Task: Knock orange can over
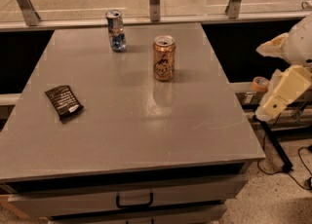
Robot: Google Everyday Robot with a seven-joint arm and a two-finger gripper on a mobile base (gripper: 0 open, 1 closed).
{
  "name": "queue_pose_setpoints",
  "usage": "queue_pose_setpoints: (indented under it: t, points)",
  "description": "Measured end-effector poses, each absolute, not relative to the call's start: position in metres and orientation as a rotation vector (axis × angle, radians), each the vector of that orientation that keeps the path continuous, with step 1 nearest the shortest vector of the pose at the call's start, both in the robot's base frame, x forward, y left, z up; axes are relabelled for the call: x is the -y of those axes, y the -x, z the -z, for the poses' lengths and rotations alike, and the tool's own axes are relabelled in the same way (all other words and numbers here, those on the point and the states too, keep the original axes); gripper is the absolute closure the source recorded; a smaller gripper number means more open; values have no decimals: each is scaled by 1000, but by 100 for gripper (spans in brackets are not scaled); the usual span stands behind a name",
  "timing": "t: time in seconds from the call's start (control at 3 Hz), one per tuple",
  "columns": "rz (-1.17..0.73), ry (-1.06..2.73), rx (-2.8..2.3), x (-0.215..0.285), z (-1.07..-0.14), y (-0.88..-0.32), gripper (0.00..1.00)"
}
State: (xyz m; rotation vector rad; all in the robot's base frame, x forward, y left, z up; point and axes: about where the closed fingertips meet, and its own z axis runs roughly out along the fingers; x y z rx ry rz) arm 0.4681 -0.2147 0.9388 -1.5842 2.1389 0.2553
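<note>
While the orange can (164, 58) stands upright, the gripper (277, 102) hangs well right, off the counter (146, 135); jaws open.

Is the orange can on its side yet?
No, the orange can stands upright; the hand hangs right of the table.

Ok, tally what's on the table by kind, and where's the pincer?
Cans: 2, the orange can and the blue-and-silver can
Dark packet: 1
Total: 3
Pincer: beyond the right edge of the table, away from both cans.
</note>
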Motion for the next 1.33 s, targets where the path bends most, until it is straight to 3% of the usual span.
queue_pose_setpoints:
  t: [0.67,1.33]
  points:
    - [-663,1279,-1881,176,-894,-517,0]
    - [-714,1171,-1744,147,-901,-534,0]
